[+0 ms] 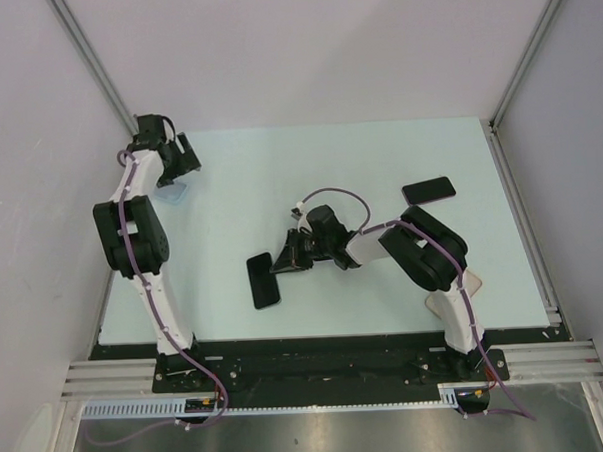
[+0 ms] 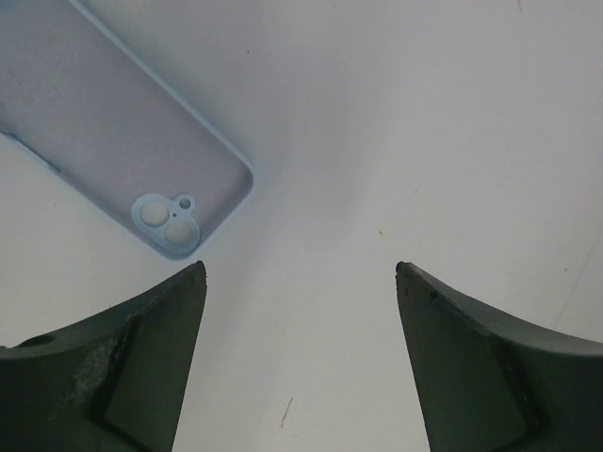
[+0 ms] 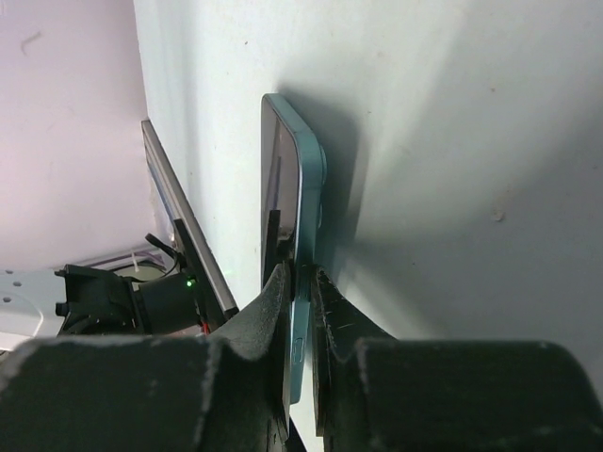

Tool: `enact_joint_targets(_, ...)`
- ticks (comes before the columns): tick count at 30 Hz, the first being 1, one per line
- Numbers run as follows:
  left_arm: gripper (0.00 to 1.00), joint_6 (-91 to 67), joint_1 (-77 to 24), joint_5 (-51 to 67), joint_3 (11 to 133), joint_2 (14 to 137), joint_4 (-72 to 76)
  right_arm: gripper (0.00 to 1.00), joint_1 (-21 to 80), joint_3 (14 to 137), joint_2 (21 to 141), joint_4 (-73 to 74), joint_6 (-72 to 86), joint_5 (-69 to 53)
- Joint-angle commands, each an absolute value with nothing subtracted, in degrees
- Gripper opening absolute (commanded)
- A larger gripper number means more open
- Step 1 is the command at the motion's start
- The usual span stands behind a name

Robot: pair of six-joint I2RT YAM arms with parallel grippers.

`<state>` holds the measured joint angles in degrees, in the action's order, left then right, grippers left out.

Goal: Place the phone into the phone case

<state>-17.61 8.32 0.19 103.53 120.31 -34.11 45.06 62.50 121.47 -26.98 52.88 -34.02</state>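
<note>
A pale mint bench [image 1: 358,153] sits inside plain white walls [image 1: 324,55], with aluminium frame posts [image 1: 94,60] rising from its far corners. A second phone [image 1: 428,190], dark and flat, lies toward the far right, just beyond the right arm's elbow.

The left arm stretches up to the far left corner, and its left hand [image 1: 183,156] hangs just beyond the phone case [image 1: 173,195]. In the wrist view, the left hand's [image 2: 300,273] fingers stand wide apart with only bare bench between them. The light blue phone case [image 2: 104,122] lies flat with its camera cut-outs toward them.

The right arm folds leftward across the middle. Its right hand [image 1: 281,259] is clamped on the phone [image 1: 264,283], pinching screen and back at one edge. Seen edge-on from the wrist, the phone [image 3: 306,179] shows a teal rim between the closed fingers of the right hand [image 3: 301,273]. Its back faces the bench. Whether it touches the surface I cannot tell.
</note>
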Motion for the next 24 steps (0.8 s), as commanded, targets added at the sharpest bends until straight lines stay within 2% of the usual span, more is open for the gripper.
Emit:
enact_joint_targets(1,0.86,-14.33,9.4,0.7,108.19,123.65,-34.28,0.0,46.14,63.46,120.5,-28.74,52.73,-35.59)
enact_joint_targets(9,0.85,-13.01,11.25,1.4,110.39,128.49,-33.48,0.0,46.49,63.46,118.65,-26.19,50.54,-34.45)
enact_joint_targets(24,0.85,-15.73,10.99,2.37,94.67,122.61,-31.12,0.0,46.49,63.46,116.28,-23.91,49.22,-33.93)
